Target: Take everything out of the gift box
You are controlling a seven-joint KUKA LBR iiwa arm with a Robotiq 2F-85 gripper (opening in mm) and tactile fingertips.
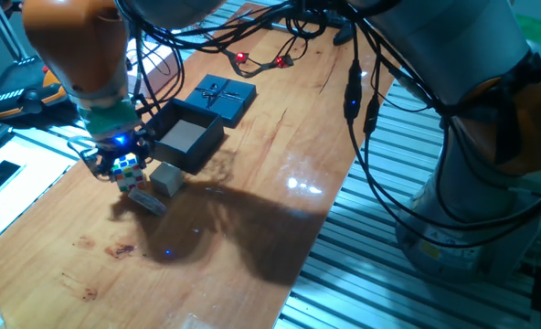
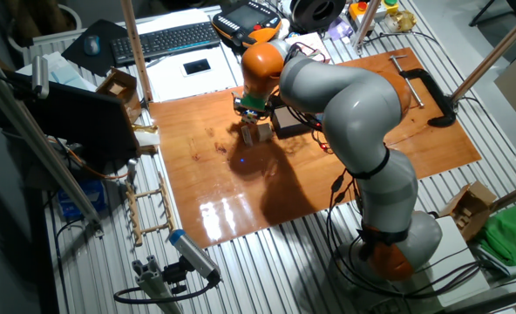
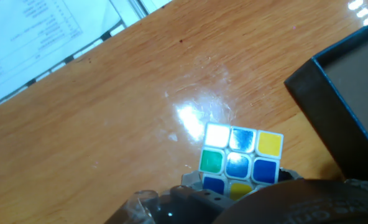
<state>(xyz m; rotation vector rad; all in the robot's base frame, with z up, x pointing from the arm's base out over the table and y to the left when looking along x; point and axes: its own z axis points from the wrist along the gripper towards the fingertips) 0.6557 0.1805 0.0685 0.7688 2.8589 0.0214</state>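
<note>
Holding the puzzle cube [image 1: 127, 168] just above the table [image 1: 252, 183], the claw [image 1: 117, 164] sits left of the black box [image 1: 188, 137]. Hand view shows the cube [image 3: 240, 163] close under the camera, coloured stickers up, w/ bare wood behind it; fingers themselves mostly hidden there, so grip depth can't be judged. From the fixed view the cube looks pinched betw. the fingers, low, poss. touching the wood; can't tell which.

Just beside it: beige cube [image 1: 167, 178] on the table, already out, and a flat pinkish-grey piece [image 1: 146, 199] lying in front of both. All three things crowd together near the box's front corner. Box interior looks bare, plain brown floor, as far as the fixed view shows. Lid w/ bow [image 1: 222, 94] lies flat behind the box, right up against it.

Judgement: task nearly done; what's left is letting go of the puzzle cube and pulling away.

Risks:
- Release from a tilt → cube rolls or tips onto the flat piece or knocks the beige cube.
- Opening fingers may nudge the beige cube, it's that near.
- Lifting away sideways toward the box could clip its wall & shove it.
- Dangling cables [image 1: 362, 100] over the table could snag on a big swing.
</note>
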